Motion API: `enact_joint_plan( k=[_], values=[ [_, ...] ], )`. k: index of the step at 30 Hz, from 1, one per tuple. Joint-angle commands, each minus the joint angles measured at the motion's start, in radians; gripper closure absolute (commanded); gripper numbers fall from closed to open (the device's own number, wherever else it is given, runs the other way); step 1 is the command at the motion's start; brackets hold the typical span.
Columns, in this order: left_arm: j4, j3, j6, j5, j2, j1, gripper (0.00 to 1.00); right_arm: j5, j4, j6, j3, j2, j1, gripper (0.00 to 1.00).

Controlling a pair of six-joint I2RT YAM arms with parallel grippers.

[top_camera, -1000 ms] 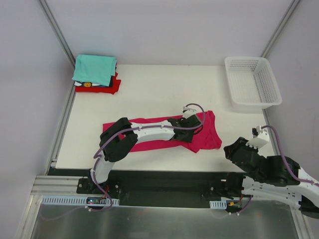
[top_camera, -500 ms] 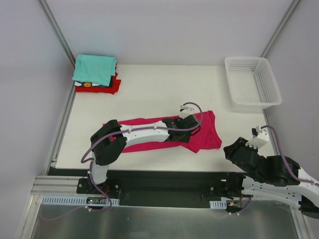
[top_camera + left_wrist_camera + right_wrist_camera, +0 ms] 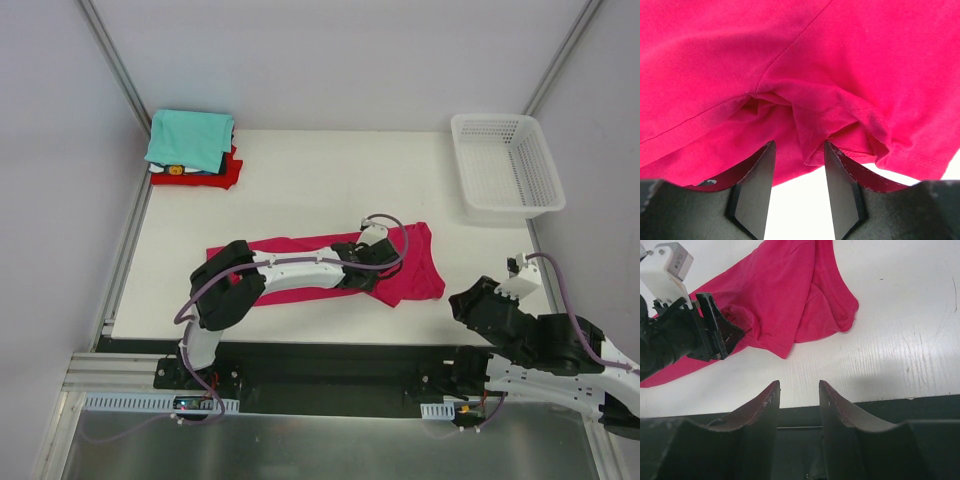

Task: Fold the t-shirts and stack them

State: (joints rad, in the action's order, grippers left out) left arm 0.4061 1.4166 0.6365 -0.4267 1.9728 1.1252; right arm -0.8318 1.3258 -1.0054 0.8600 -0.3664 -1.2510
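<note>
Three shirts look finished to me: they sit folded in a pile [image 3: 200, 160] at the far left corner of the table [image 3: 300, 190], the teal shirt [image 3: 190, 138] on top, the dark and white shirt [image 3: 165, 167] under it and the red shirt [image 3: 228, 175] at the bottom. What is left is the magenta shirt [image 3: 418, 265]. It lies near the middle of the table as a long band running left to right, narrowed as if partly folded lengthwise, with its right end wider and rumpled. My left pincer [image 3: 799, 150] is down at that rumpled end, the arm stretched along the band. Its jaws stand partly apart with a puckered fold of its hem [image 3: 812, 142] right at the tips, but I judge the cloth is not pinched, since bare table shows through the gap. My right pincer [image 3: 799, 387] hangs at the near right edge, jaws likewise apart and holding nothing. The white basket [image 3: 497, 212] stands at the far right. I reckon most of the work is done: this shirt needs its loose end smoothed, a crosswise fold, then carrying to the pile.
</note>
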Motion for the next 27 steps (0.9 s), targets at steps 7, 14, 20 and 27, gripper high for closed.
enact_joint_plan(
  k=[7,14,20,27],
  values=[
    [0.019,0.048,-0.024,-0.011,0.054,0.01,0.57,-0.007,0.046,0.011,0.005,0.012,-0.004,0.6],
    [0.019,0.088,-0.04,-0.009,0.057,0.021,0.57,-0.006,0.039,0.014,0.002,0.009,-0.005,0.6],
    [0.023,0.114,-0.046,-0.006,0.075,0.022,0.57,-0.006,0.039,0.017,0.004,0.011,-0.005,0.6],
    [0.025,0.119,-0.037,0.002,0.09,0.024,0.57,-0.007,0.05,0.016,0.008,0.024,-0.005,0.6]
  ],
)
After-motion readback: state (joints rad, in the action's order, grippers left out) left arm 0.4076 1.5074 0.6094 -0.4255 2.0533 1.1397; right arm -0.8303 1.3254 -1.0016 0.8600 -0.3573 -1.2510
